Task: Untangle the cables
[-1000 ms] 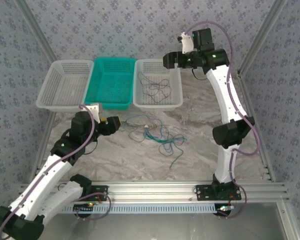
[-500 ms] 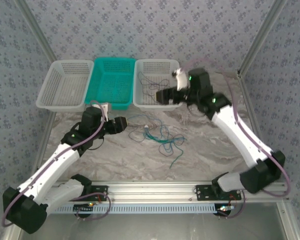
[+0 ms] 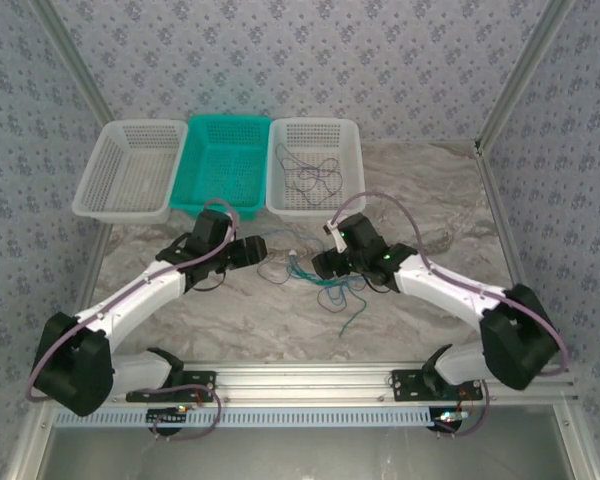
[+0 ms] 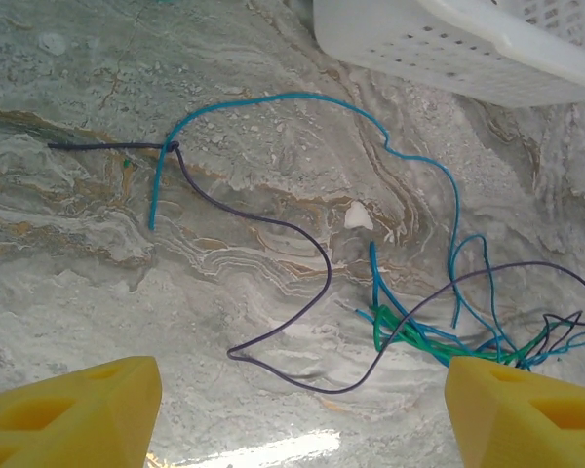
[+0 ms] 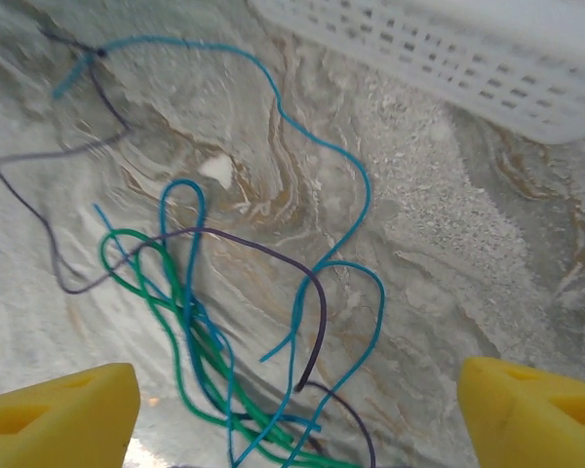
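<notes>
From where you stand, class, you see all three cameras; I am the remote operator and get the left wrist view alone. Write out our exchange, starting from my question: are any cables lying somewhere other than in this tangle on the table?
Observer: Yes. From the top, a dark cable lies inside the white basket at the right end of the row.
Operator: Where is the right gripper?
Observer: The right gripper hangs over the tangle, facing the left gripper across it.
Operator: Is it open?
Observer: Yes. Its wrist view shows the yellow fingers wide apart, holding nothing.
</notes>
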